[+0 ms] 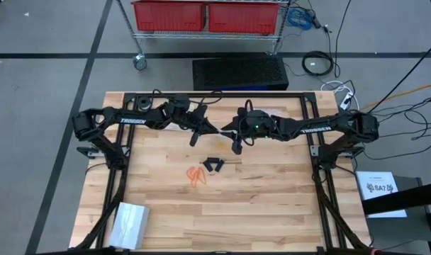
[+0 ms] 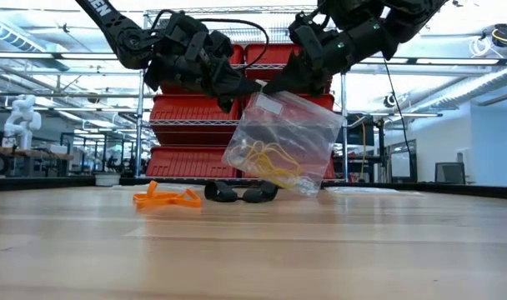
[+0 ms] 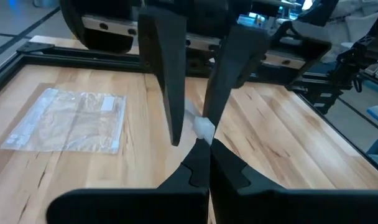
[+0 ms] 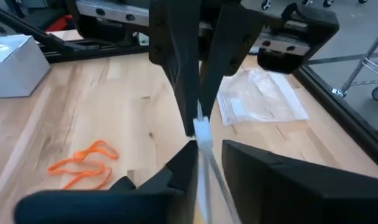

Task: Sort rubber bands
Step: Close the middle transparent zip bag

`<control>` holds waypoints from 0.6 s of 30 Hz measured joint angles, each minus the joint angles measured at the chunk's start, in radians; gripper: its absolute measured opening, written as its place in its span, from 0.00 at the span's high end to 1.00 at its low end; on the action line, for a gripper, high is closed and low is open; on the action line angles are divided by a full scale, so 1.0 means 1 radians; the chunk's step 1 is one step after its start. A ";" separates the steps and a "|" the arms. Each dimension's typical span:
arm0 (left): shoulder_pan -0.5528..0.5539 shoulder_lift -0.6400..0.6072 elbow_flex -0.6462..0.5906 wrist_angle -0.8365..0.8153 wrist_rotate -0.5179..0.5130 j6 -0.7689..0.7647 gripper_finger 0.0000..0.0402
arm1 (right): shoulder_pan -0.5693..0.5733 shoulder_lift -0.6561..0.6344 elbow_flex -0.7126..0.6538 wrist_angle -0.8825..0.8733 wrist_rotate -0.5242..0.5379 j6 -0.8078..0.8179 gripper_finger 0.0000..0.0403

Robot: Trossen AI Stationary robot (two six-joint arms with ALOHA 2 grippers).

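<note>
Left gripper pinches a clear bag [image 2: 283,137] of yellowish rubber bands [image 2: 270,158], hanging tilted; orange bands [image 2: 166,197] at its 8 o'clock.

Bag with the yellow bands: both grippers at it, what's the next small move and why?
Probably close the right gripper on the bag: the left gripper alone holds its top edge above the table, yellow bands inside; orange bands and black pieces lie out.

Two colour clusters of thin rubber bands showed: one orange [image 2: 167,198], one pale yellow [image 2: 270,160]. Clear plastic bags numbered three: [image 2: 280,140], [image 3: 68,119], [image 4: 260,99].
</note>
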 joint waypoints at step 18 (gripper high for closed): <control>0.000 -0.001 0.002 -0.008 -0.001 -0.003 1.00 | 0.000 -0.021 0.000 -0.022 -0.006 0.004 0.94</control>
